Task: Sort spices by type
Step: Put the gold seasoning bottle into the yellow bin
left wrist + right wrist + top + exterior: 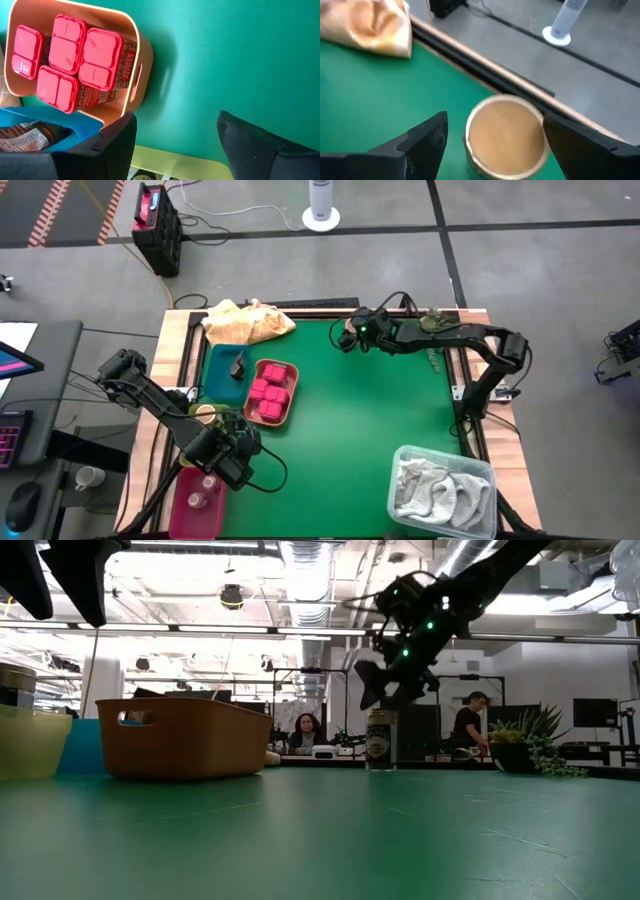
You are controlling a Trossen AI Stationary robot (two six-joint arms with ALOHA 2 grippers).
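Note:
A spice jar with a tan top (505, 136) stands upright on the green table near its far edge; the low view shows it (380, 740) too. My right gripper (495, 120) hangs open just above it (385, 685), a finger on either side. Pink packets (75, 55) lie in the salmon tray (290, 412). A dark wedge-shaped piece (238, 367) lies in the blue tray (218, 380). Small clear jars (200, 498) stand in the magenta tray (180, 515). My left gripper (175, 130) hangs open and empty over the table's near left (240, 452), beside the lime tray (170, 162).
A yellow cloth (248, 322) lies at the far left corner. A clear bin (400, 455) holding a white-grey cloth (445, 492) stands at the near right. The wooden table rim (485, 70) runs just behind the spice jar. The green middle of the table is bare.

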